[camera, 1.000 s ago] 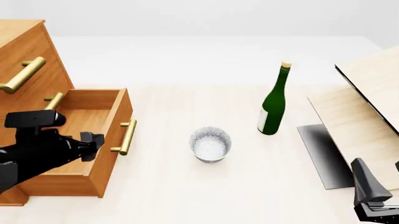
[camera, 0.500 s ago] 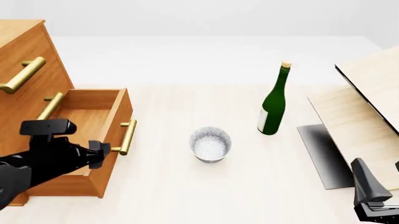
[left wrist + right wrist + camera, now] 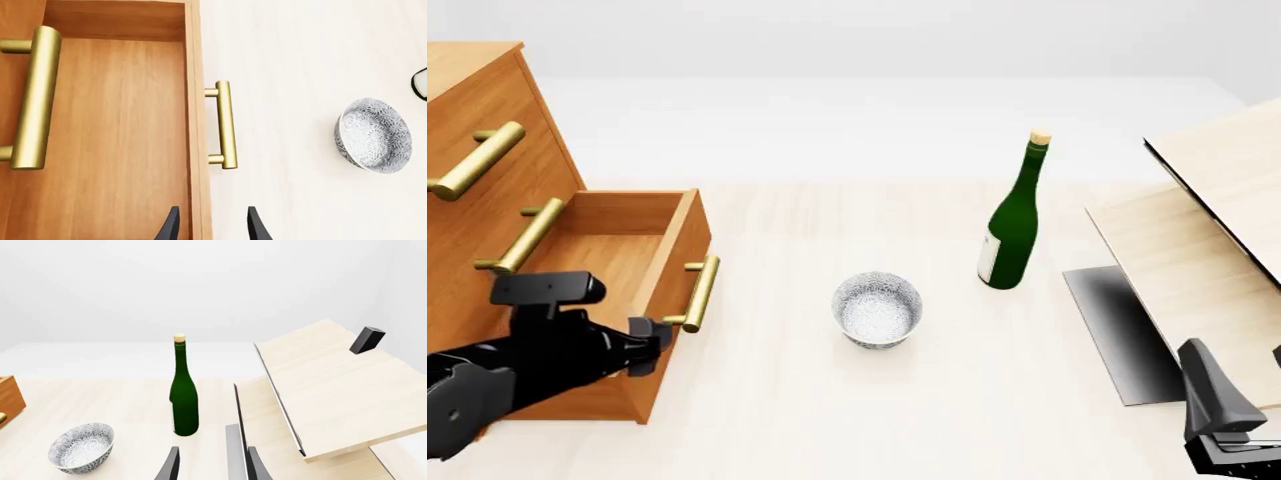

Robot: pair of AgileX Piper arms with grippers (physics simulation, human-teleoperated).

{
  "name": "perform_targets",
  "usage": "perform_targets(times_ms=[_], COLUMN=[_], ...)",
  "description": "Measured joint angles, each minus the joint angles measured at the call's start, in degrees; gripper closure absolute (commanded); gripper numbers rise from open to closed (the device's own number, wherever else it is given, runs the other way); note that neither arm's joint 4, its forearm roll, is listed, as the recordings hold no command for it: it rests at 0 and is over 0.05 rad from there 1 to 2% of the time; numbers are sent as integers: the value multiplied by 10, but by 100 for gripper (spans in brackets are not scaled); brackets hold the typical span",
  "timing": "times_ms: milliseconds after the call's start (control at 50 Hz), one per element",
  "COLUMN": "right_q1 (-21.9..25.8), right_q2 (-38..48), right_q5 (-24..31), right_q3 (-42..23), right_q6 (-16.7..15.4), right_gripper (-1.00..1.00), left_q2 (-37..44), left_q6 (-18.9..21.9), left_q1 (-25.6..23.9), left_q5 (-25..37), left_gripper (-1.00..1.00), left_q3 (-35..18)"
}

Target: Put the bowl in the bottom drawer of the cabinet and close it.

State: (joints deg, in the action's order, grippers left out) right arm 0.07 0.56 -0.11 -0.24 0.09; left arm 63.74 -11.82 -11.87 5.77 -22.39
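The bowl (image 3: 878,309) sat upright on the table (image 3: 827,400), near the middle, w/ nothing in it. It was right of the drawer (image 3: 627,290) and apart from it. The drawer was pulled out of the cabinet (image 3: 481,150) — its box was open on top, brass handle (image 3: 699,293) facing the bowl.

The left gripper (image 3: 211,227) hung over the drawer's front edge, near its handle end. Its two fingers stood a bit apart w/ nothing between them but the drawer's front board below. In the left wrist view the bowl (image 3: 371,135) lay off to the side past the handle, well apart from the fingers.

The right gripper (image 3: 211,465) was low at the table's near right corner, fingers apart, holding nothing. The bowl (image 3: 81,447) was well off from it — a green bottle (image 3: 1012,218) stood between bowl and pale boards (image 3: 1208,230).
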Motion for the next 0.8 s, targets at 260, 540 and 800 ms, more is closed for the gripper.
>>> perform_targets(times_ms=[260, 540, 800], right_q1=[0, 0, 0], right_q2=[0, 0, 0], right_q5=[0, 0, 0], right_q3=[0, 0, 0], right_q6=[0, 0, 0], right_gripper=[-100, -100, -100], left_q2=[12, 23, 28], left_q6=[-10, -21, -29], left_q1=[-11, -22, -36], left_q5=[-11, -25, -31], left_gripper=[-100, -100, -100], left_q3=[6, 8, 7])
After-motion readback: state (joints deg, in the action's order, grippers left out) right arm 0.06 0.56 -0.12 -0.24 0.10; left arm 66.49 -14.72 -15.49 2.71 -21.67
